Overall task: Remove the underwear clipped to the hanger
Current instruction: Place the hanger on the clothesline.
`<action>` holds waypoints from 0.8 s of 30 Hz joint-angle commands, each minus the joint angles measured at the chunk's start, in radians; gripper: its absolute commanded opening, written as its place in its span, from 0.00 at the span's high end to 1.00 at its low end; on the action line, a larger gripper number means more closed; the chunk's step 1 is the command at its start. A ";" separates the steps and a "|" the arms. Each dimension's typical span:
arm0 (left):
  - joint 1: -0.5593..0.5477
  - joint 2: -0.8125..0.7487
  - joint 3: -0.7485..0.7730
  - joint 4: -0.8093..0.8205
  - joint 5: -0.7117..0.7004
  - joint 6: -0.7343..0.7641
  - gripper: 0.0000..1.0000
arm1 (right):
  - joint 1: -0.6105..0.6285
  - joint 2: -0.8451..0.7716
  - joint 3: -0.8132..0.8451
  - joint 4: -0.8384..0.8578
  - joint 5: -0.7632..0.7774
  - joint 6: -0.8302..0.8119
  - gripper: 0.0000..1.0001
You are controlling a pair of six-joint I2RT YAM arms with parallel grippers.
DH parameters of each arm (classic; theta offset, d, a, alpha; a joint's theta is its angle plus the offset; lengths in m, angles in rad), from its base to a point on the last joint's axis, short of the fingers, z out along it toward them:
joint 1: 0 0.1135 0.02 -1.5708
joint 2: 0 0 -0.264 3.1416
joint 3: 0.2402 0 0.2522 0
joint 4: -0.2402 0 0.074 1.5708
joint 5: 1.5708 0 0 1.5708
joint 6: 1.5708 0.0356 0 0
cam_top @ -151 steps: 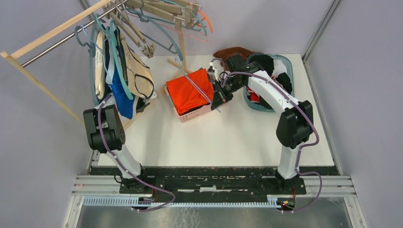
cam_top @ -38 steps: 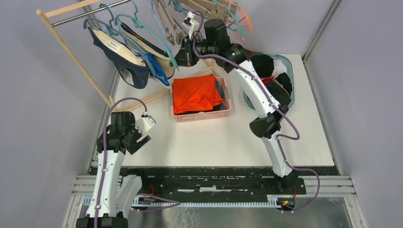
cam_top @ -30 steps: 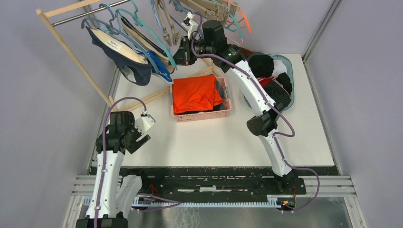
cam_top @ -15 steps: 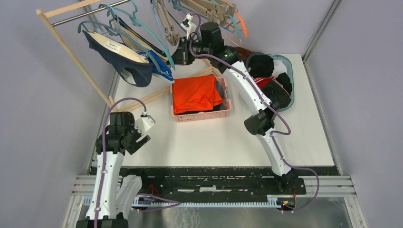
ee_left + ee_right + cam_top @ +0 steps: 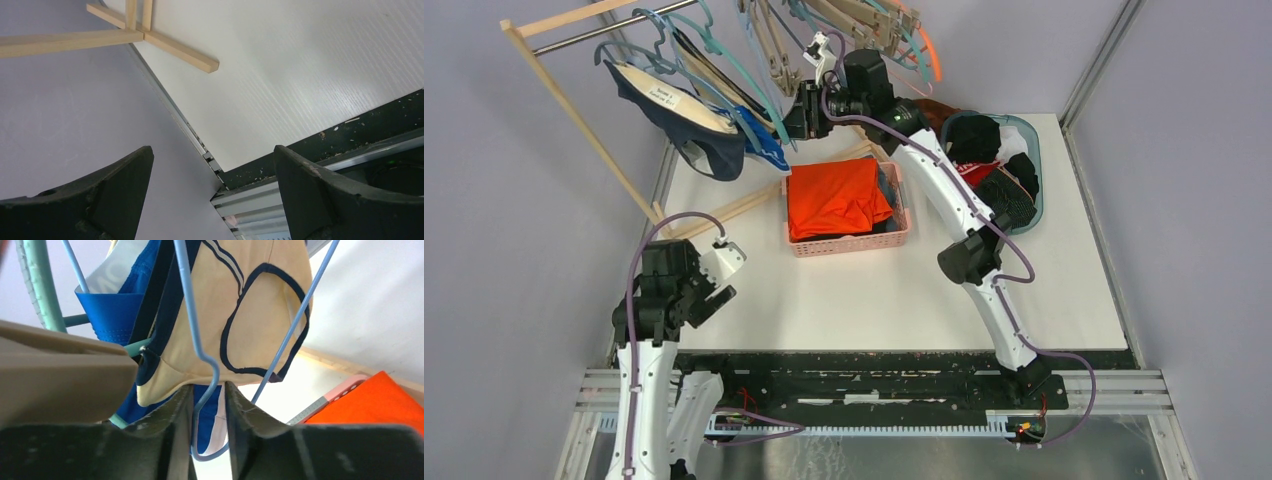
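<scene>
The underwear hangs on teal and blue hangers from the rack at the back left: a dark navy brief (image 5: 712, 152), a beige one (image 5: 660, 94) and a royal blue one (image 5: 765, 147). The right wrist view shows the beige brief (image 5: 250, 325) and the royal blue brief (image 5: 112, 310) close up. My right gripper (image 5: 796, 112) is raised to them. Its jaws stand slightly apart around a thin blue wire hanger (image 5: 197, 340), which runs down through the gap of the right gripper (image 5: 209, 390). My left gripper (image 5: 724, 275) is wide open and holds nothing; in its wrist view the left gripper (image 5: 212, 160) points at the table's near-left edge.
The wooden rack post (image 5: 574, 110) slants down to a foot (image 5: 175, 50) on the table. Wooden clip hangers (image 5: 864, 20) crowd the rail above my right wrist. A pink basket (image 5: 849, 243) holds an orange garment. A teal tub (image 5: 1032, 190) of dark clothes stands at the back right.
The right gripper's jaws have parted from shut around the blue hanger wire. The hung briefs swung slightly right. My left arm drew back a little toward the near-left corner.
</scene>
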 commanded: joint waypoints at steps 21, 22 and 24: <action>0.004 0.130 0.553 0.199 0.173 -0.632 0.00 | -0.001 -0.564 -0.555 -0.207 0.056 -0.364 0.10; 0.003 0.143 0.582 0.223 0.168 -0.676 0.01 | -0.001 -0.584 -0.581 -0.210 0.063 -0.384 0.10; 0.004 0.178 0.633 0.275 0.157 -0.745 0.03 | -0.001 -0.620 -0.644 -0.213 0.076 -0.416 0.09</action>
